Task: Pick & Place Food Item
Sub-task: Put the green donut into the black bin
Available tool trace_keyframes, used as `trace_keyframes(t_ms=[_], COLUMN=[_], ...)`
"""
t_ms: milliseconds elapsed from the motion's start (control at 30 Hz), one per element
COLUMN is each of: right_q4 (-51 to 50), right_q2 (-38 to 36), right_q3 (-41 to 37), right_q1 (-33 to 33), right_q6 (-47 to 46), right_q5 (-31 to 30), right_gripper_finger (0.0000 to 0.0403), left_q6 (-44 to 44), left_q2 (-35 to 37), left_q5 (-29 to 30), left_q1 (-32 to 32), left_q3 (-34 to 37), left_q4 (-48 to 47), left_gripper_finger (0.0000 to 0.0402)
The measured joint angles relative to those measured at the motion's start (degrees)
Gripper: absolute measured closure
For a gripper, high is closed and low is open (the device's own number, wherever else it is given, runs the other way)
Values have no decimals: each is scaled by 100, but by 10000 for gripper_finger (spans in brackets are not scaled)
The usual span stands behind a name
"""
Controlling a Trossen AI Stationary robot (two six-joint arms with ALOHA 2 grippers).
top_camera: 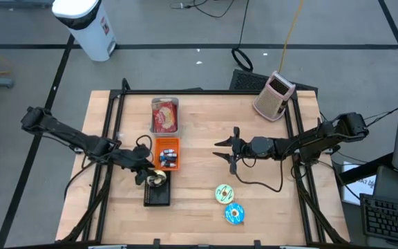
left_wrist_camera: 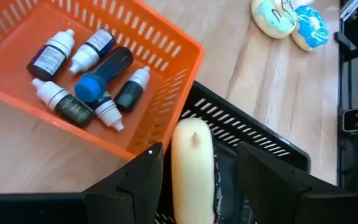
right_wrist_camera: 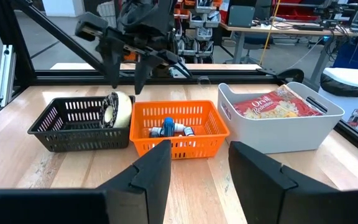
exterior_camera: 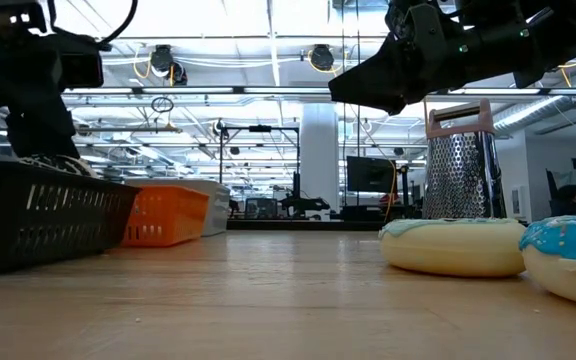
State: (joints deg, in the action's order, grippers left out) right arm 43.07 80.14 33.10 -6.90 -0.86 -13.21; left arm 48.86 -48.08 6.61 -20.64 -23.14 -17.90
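Spanning the scene, the wooden table (top_camera: pixel 199 200) carries three bins in a row: a grey bin (top_camera: pixel 165 115) with a snack packet, an orange basket (top_camera: pixel 166 153) of small bottles (left_wrist_camera: pixel 86 74), and a black basket (top_camera: pixel 157 189). The left gripper (top_camera: pixel 146 173) is above the black basket, fingers apart and gripping nothing. A cream-frosted donut (left_wrist_camera: pixel 193 168) stands on edge inside the black basket, between those spread fingers. The right gripper (top_camera: pixel 225 148) waits mid-table, fingers parted and empty. A metal grater (top_camera: pixel 274 95) stands near the far right corner. Two more donuts (top_camera: pixel 229 204), green-frosted and blue-frosted, lie on the tabletop near the front edge.
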Motion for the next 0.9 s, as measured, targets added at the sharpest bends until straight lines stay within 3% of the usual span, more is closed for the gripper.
trace_keyframes(t_ms=[200,300,367,467,600,733,900], right_q4=[-8,-202,-685,-1942,-3826,-4439,-4470], right_q2=[0,-47,-52,-52,26,38,205], right_q3=[0,13,193,613,1046,1038,800], right_q1=[-149,-585,-913,-1330,-1655,-1826,-1910], right_q6=[157,518,450,-240,-2000,-3367,-3847], right_q5=[-11,-85,-483,-1220,-1494,-907,-13], right_gripper_finger=[250,250,250,250,250,250,249], left_q6=[-153,-587,-986,-1614,-2071,-2183,-2176], left_q2=[49,51,52,55,53,42,-91], left_q5=[98,189,365,715,1057,1367,1639], left_q1=[-165,-262,-342,-447,-490,-480,-366], left_q3=[-234,-628,-965,-1417,-1645,-1646,-1644], left_q4=[33,43,41,78,412,824,858], left_gripper_finger=[197,197,197,197,197,197,197])
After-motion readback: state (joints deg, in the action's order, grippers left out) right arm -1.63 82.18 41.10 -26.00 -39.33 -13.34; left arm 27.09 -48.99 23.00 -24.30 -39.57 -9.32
